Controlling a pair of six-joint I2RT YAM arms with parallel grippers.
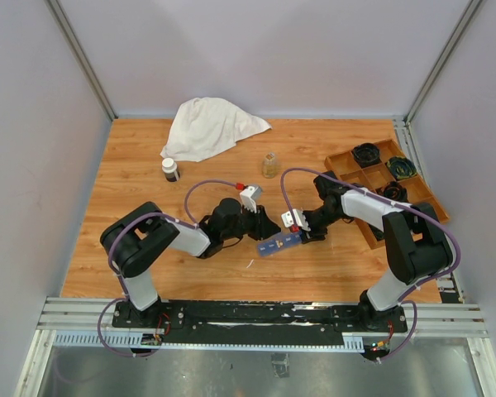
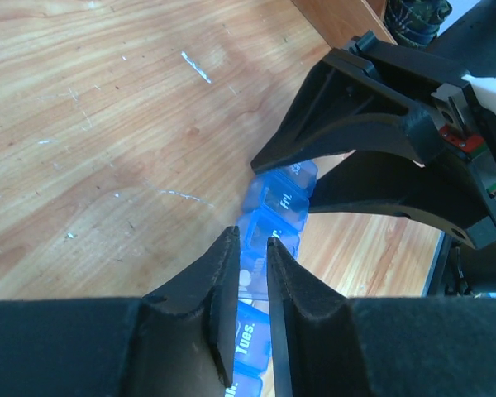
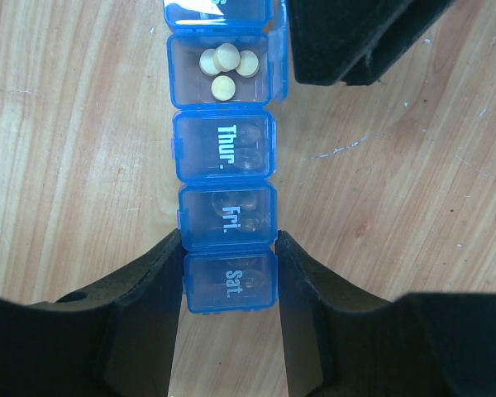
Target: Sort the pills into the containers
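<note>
A narrow translucent blue pill organizer is near the middle of the wooden table, towards the front and between my two arms. I cannot tell whether it rests on the wood or is raised a little. Its small square compartments run in one row. The lids marked Thur., Fri. and Sat. are down. The compartment just beyond Thur. has no label over it, and four round pale pills lie inside, touching one another.

My right gripper pinches the organizer at its Sat. end, with one finger pressed against each long side. My left gripper is at the organizer's back long side. Its two fingers stand nearly together with only a slit between them. Blue plastic shows through the slit, and I cannot tell whether they pinch anything. Seen from the right wrist, its dark tip is just beside the edge of the compartment with the pills.

Farther back on the table stand a small amber jar and, to the left, a dark bottle with a white cap. A crumpled white cloth lies at the far edge. A brown wooden tray with dividers sits at the right, with dark items in several sections.
</note>
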